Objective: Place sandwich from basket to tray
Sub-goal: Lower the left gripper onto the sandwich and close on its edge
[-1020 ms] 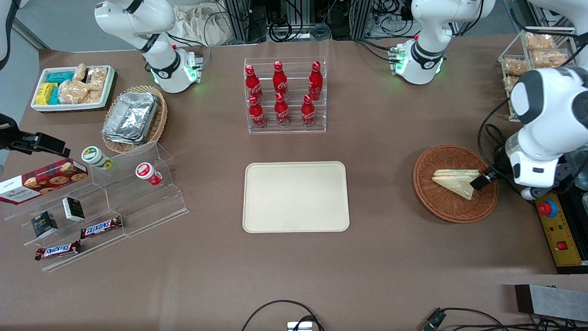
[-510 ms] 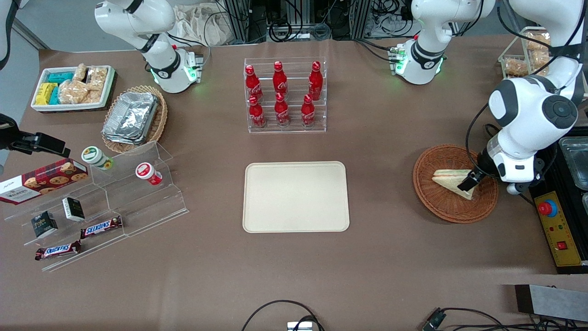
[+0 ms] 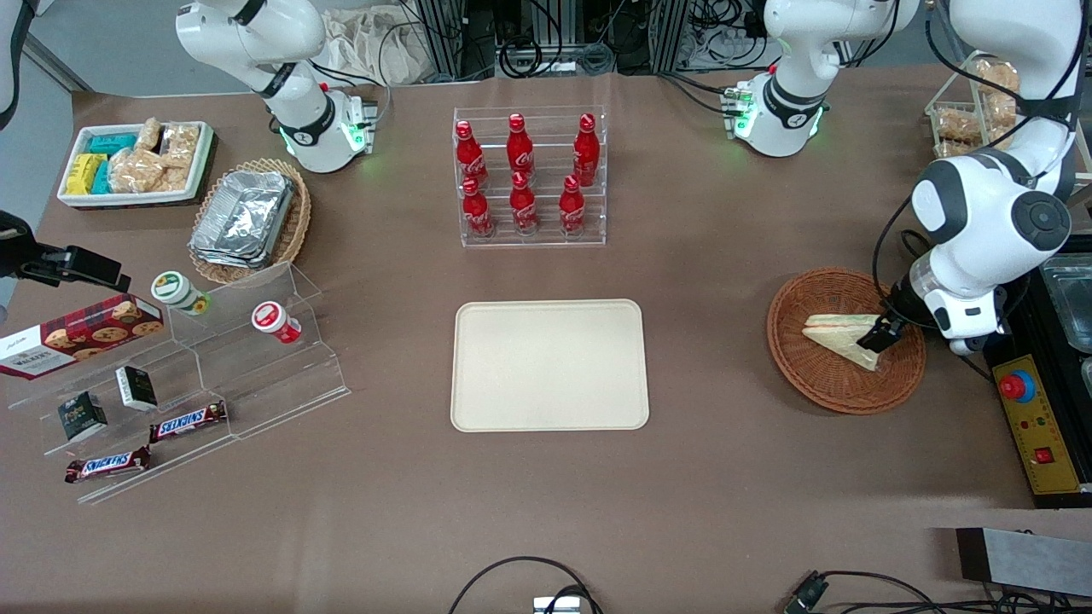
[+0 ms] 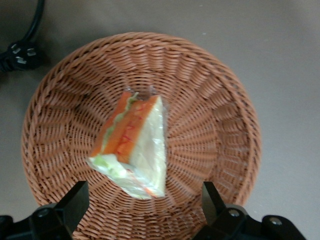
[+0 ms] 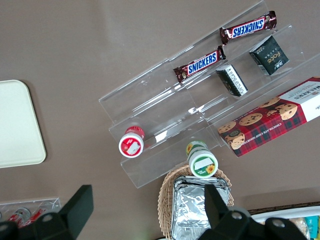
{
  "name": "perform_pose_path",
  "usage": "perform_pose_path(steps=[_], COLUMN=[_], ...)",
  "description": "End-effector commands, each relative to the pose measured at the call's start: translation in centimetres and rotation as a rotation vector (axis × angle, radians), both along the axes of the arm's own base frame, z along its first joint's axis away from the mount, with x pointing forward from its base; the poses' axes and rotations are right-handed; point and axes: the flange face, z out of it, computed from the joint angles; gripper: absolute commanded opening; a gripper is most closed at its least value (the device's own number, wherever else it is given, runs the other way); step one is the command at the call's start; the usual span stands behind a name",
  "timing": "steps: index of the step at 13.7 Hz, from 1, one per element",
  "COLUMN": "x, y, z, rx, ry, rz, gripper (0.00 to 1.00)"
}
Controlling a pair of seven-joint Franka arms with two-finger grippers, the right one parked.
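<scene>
Reaching for the wrapped sandwich, end effector open and empty over the basket.

The end effector [image 4: 145, 202] hangs with its jaws spread wide, one fingertip [image 4: 76, 197] to each side of the sandwich [image 4: 134, 145], which lies flat near the middle of the wicker basket [image 4: 215, 125], not yet touched. To grip well, I judge it should descend straight so the fingers straddle the thick cut edge with the orange and green filling, close gently enough not to crush the bread, and clear the basket wall before lifting. The clear wrap looks slippery, so a centred hold matters. In the front view the end effector [image 3: 879, 334] sits at the sandwich [image 3: 840, 334] in the basket [image 3: 819, 388], well apart from the cream tray [image 3: 478, 401] on the counter [image 3: 699, 477].
</scene>
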Motion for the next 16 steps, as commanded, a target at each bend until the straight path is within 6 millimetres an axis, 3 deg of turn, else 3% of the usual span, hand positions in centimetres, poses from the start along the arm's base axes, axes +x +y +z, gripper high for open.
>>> perform_pose_path(steps=[1, 5, 11, 14, 15, 16], x=[-0.5, -0.8, -1.0, -1.1, -1.0, -1.1], y=[0.8, 0.9, 1.3, 1.5, 1.5, 1.5], z=[-1.0, -1.6, -5.0, -5.8, -5.8, -6.0], rx=[-0.004, -0.004, 0.009, 0.011, 0.012, 0.012], ry=[0.001, 0.01, -0.011, -0.008, -0.011, -0.008], rz=[0.04, 0.042, 0.05, 0.054, 0.051, 0.047], gripper=[1.0, 1.0, 1.0, 1.0, 0.99, 0.92])
